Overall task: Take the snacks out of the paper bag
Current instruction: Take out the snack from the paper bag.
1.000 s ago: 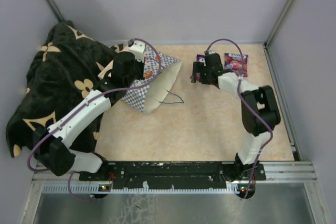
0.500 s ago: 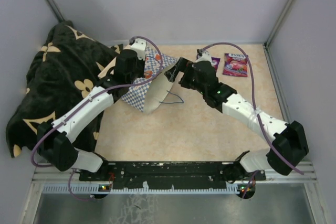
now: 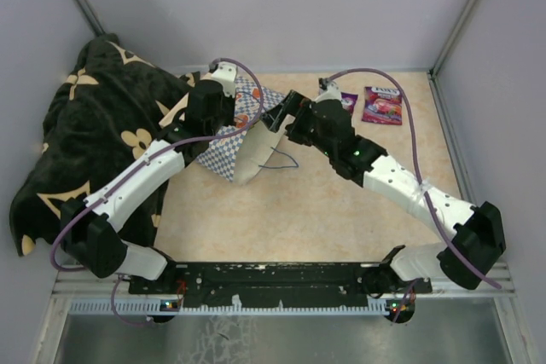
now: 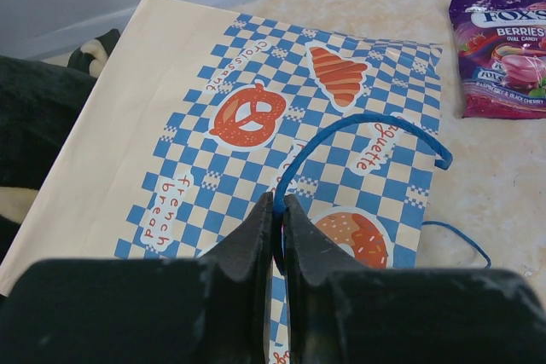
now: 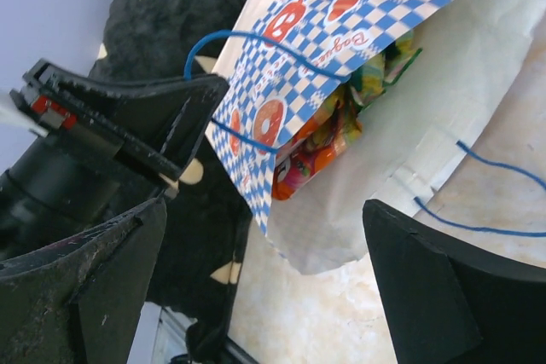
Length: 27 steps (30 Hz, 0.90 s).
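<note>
The paper bag (image 3: 249, 149) lies on its side, mouth toward the right. My left gripper (image 3: 229, 118) is shut on its blue cord handle (image 4: 358, 121), above the checkered side (image 4: 256, 66). My right gripper (image 3: 281, 118) is open and empty at the bag's mouth; in the right wrist view (image 5: 264, 283) its fingers (image 5: 444, 296) straddle the cream inner wall (image 5: 444, 100). Snacks show inside the bag: an orange-red packet (image 5: 309, 158) and a green-yellow one (image 5: 386, 59). Two purple packets (image 3: 382, 105) (image 3: 348, 101) lie on the table at the back right; one also shows in the left wrist view (image 4: 503, 53).
A black patterned blanket (image 3: 94, 134) is heaped at the left, against the bag's base. The second blue handle (image 3: 281, 158) trails on the tan table (image 3: 324, 210). Grey walls close in the back and sides.
My right arm has swung left from the purple packets to the bag's mouth, leaving a second purple packet on the table. The left gripper keeps hold of the handle.
</note>
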Tool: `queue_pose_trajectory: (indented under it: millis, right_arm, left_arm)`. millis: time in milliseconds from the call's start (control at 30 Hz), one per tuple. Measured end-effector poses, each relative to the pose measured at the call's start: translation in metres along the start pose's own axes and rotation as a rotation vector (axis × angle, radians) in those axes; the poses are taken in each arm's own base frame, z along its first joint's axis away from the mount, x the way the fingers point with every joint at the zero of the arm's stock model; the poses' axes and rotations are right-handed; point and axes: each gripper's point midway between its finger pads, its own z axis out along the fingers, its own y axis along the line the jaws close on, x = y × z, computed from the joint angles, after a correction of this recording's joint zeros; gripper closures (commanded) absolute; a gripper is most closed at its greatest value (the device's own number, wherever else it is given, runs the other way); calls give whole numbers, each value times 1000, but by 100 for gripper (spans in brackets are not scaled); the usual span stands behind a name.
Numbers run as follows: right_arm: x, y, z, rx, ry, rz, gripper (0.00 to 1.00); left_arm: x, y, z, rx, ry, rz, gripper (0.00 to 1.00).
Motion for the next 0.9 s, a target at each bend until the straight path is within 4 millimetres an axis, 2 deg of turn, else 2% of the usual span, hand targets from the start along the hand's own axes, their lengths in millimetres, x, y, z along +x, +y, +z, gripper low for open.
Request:
queue_pose_trajectory:
  millis: [133,400,733,833,900]
  right_arm:
    - [8,7,-3,-16,16,-15,1]
    - [-1,12,-13,-32,-10,-42,1]
    - [6,23,-13,-80,10,-74,1]
    - [7,16,-6,-89,-10,-135,1]
    - [13,-1,-4,-108,-53,-144,1]
  left_arm:
    - [0,0,0,0,1,0,87]
    - [1,1,0,-5,4,1,87]
    - [1,2,-2,-7,5,1,87]
    - [1,2,-2,-6,4,1,87]
    - [0,2,-2,-7,3,1,87]
